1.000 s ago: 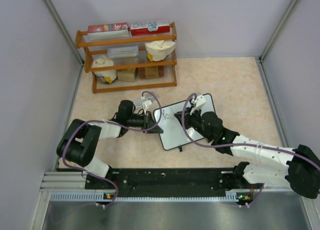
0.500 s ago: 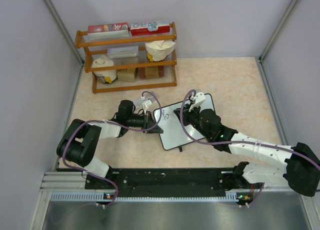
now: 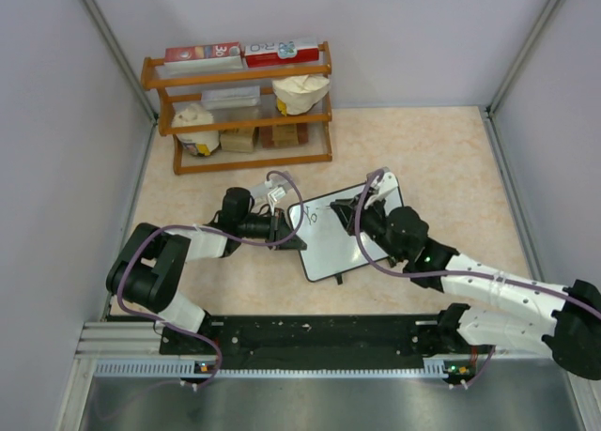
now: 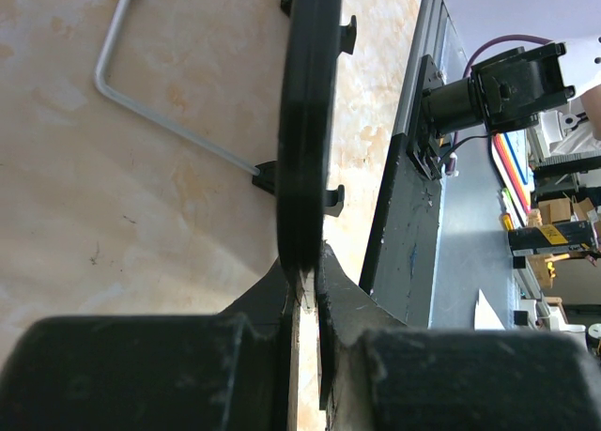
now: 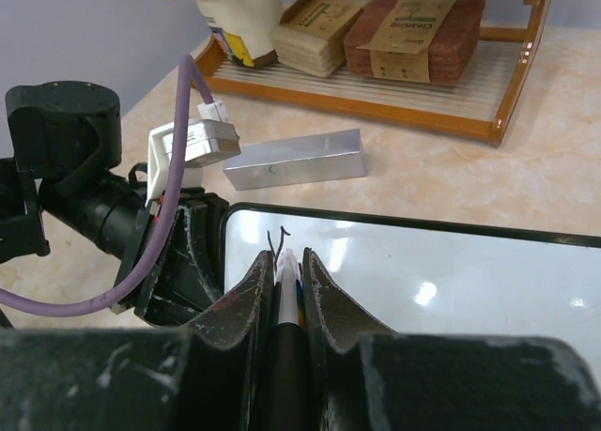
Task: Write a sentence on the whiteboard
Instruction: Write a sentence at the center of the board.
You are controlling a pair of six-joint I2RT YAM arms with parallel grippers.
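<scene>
Left jaws pinch the whiteboard (image 3: pixel 329 253) edge; right jaws clamp a marker (image 5: pixel 286 283), leaving most writing (image 5: pixel 279 237) visible, now shifted toward two o'clock.

Beige marbled tabletop (image 3: pixel 441 168): wooden rack (image 3: pixel 235 77) rear left (stocked), silver bar (image 5: pixel 296 159) just beside whiteboard (image 3: pixel 329 248) near centre.

Writing (image 3: pixel 314 217) on whiteboard (image 3: pixel 329 251) too small to read; marker (image 5: pixel 285 304) body hidden inside right gripper (image 5: pixel 288 259)

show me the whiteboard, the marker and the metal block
whiteboard (image 3: pixel 324 250): top view, bare white face
marker (image 5: pixel 287 286): right wrist view, white barrel near tip
metal block (image 5: pixel 294 159): right wrist view, top face
</scene>
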